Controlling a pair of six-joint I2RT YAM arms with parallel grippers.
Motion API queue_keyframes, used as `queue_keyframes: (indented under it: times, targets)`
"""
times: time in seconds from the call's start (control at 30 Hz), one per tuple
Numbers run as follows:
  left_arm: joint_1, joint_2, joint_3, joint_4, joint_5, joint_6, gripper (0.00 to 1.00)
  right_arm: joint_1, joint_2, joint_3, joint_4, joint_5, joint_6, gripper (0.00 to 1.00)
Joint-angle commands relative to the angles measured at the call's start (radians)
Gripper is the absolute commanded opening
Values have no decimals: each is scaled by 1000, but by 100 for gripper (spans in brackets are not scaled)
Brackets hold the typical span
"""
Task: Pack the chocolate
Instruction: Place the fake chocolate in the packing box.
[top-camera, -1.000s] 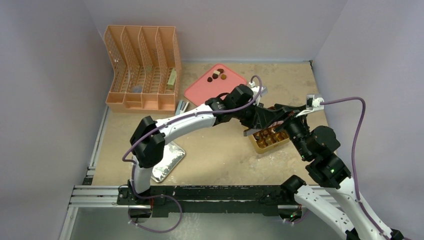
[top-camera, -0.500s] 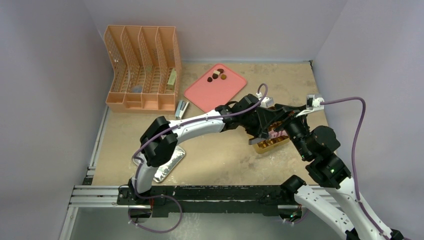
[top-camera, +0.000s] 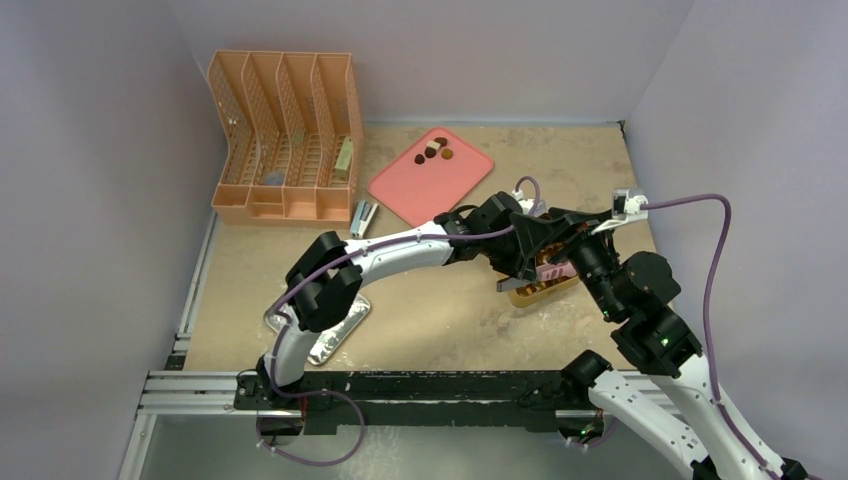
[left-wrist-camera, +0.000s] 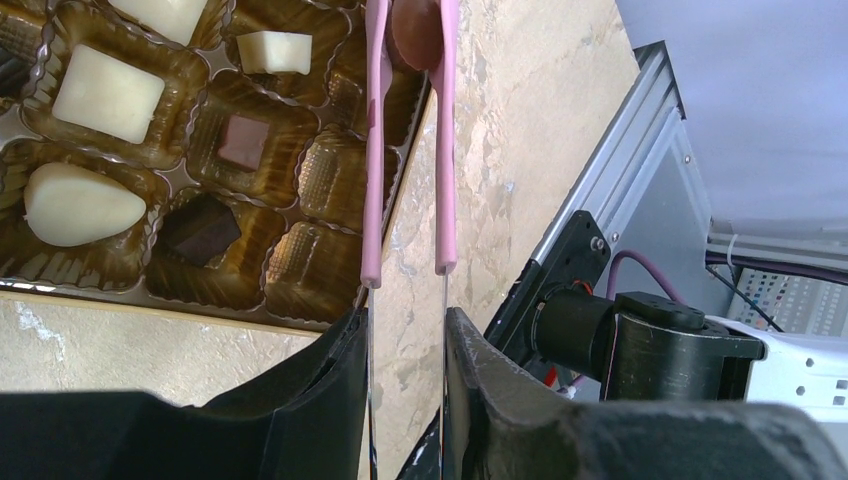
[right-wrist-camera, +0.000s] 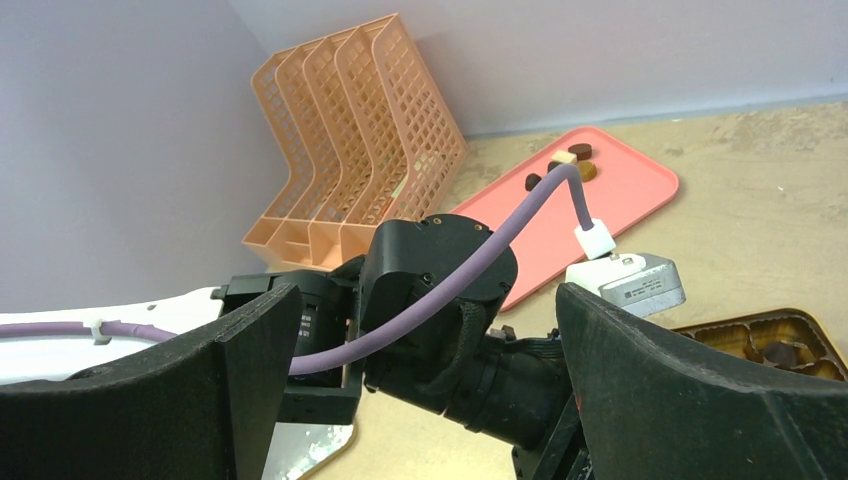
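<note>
My left gripper is shut on pink-tipped tongs. The tongs pinch a reddish-brown chocolate over the right edge of the gold gridded box. The box holds cream pieces and dark pieces; some cells are bare. In the top view the left gripper hangs over the box. My right gripper is open and empty beside it, jaws wide in the right wrist view. A few more chocolates lie on the pink tray.
An orange file organiser stands at the back left, with a stapler in front of it. A foil sheet lies near the left arm's base. A metal rail runs along the near edge. The two arms are close together over the box.
My left arm has moved down and a little to the side, and the tongs with the chocolate now sit lower over the box. The right arm has not moved.
</note>
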Motion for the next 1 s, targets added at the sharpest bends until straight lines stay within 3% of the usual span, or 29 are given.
queue_keyframes:
  times: [0.0, 0.43, 0.97]
  targets:
    - [-6, -14, 55, 31, -2, 12, 30, -2, -6, 38, 51, 3, -7, 99]
    - [-6, -40, 47, 26, -37, 23, 34, -1, -11, 38, 51, 1, -5, 99]
    - [13, -199, -3, -41, -277, 43, 28, -1, -20, 32, 50, -1, -2, 99]
